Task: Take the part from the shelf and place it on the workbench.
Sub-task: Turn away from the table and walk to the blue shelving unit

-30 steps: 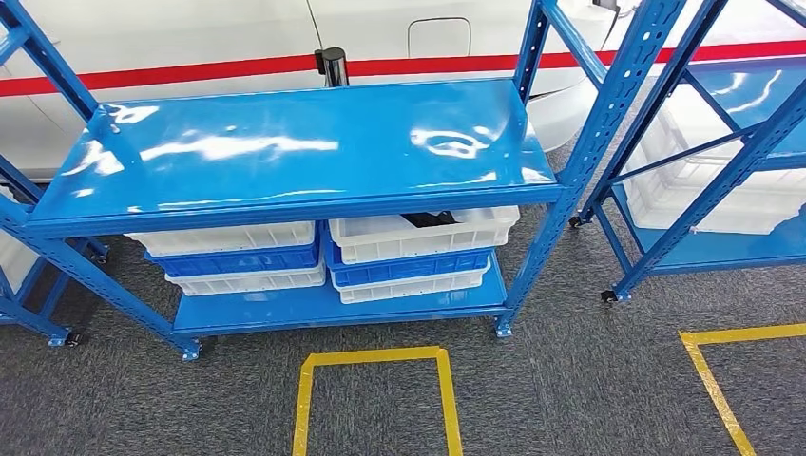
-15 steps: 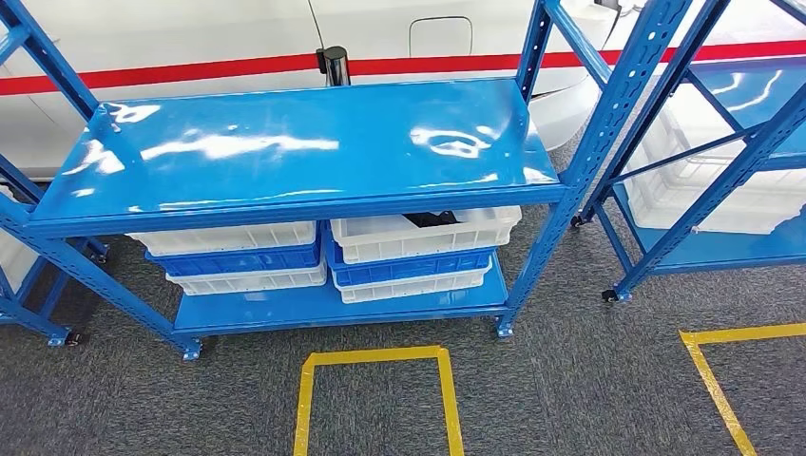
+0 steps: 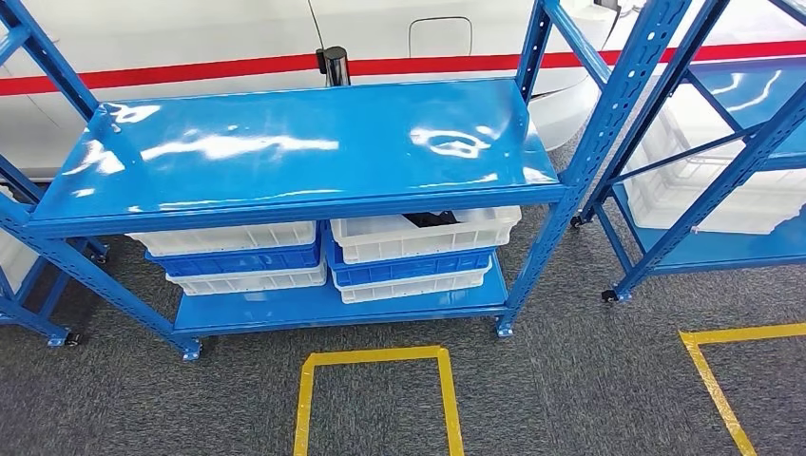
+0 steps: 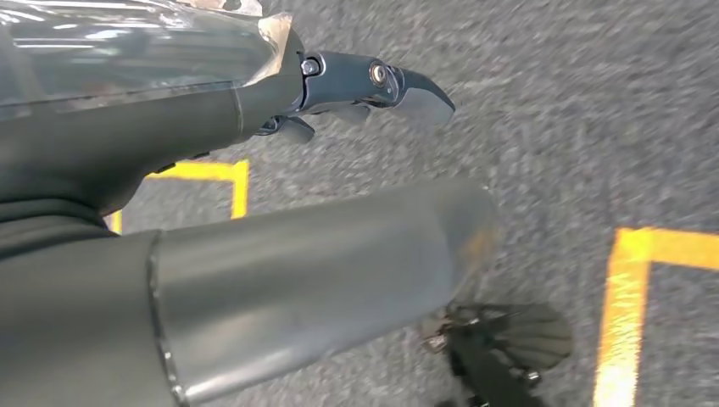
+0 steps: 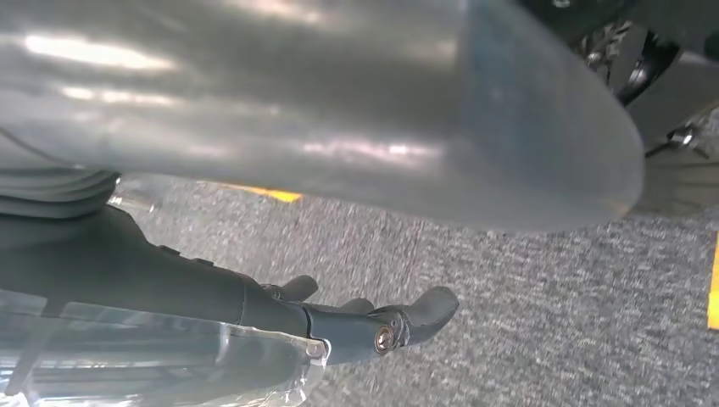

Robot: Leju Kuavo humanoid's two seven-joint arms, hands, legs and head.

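Note:
A blue metal shelf [image 3: 295,142] stands in front of me in the head view, its top level bare. Under that top, stacked white and blue bins sit on the lower level. A black part [image 3: 430,219] lies in the top white bin [image 3: 380,242] of the right stack, mostly hidden by the shelf top. My left hand [image 4: 280,110] hangs over grey carpet with its fingers extended and nothing in it. My right hand [image 5: 339,326] hangs the same way, holding nothing. Both are well away from the shelf.
A second blue rack [image 3: 722,171] with a white bin [image 3: 760,204] stands to the right, and another rack's legs [image 3: 28,285] to the left. Yellow tape [image 3: 375,359] marks a square on the carpet before the shelf. A white car body is behind, with a red barrier belt in front of it.

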